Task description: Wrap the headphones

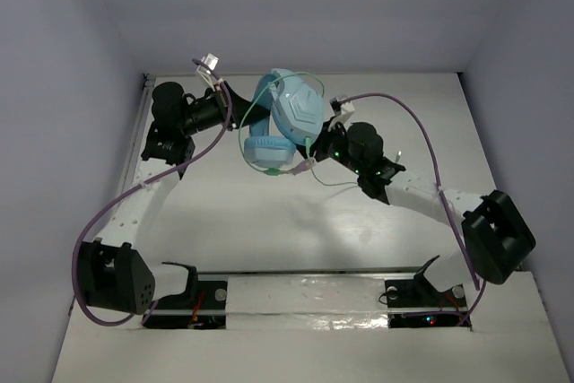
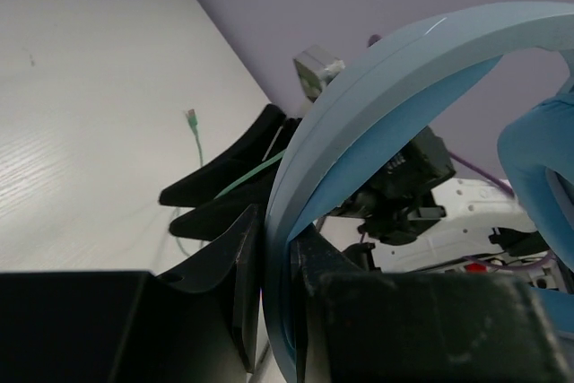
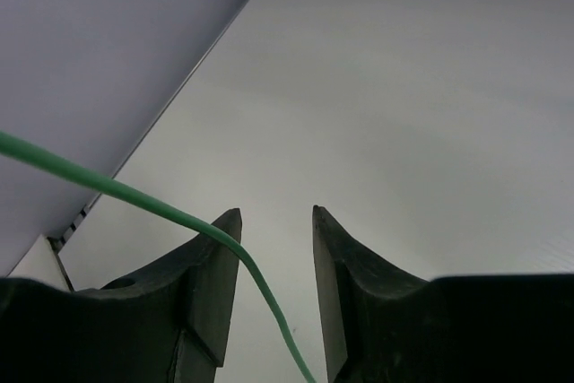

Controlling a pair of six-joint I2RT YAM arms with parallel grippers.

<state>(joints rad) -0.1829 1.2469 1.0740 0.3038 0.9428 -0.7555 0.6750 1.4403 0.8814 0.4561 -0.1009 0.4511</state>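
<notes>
The light blue headphones [image 1: 289, 114] are held in the air over the back middle of the table, one faceted earcup facing up and a blue pad [image 1: 267, 150] below it. My left gripper [image 1: 240, 103] is shut on the headband [image 2: 377, 87], which is pinched flat between its fingers [image 2: 240, 266]. The thin pale green cable [image 1: 240, 136] loops around the headphones. My right gripper [image 1: 316, 148] sits just right of the earcups, open. In the right wrist view the cable [image 3: 260, 284] runs over the left fingertip [image 3: 229, 221] and down through the gap, not clamped.
Purple arm cables [image 1: 421, 132] arc over both arms. The white enclosure walls [image 1: 90, 42] close in the table at the back and sides. The cable's plug end [image 2: 190, 116] is beside the right arm. The right arm [image 2: 404, 186] shows behind the headband.
</notes>
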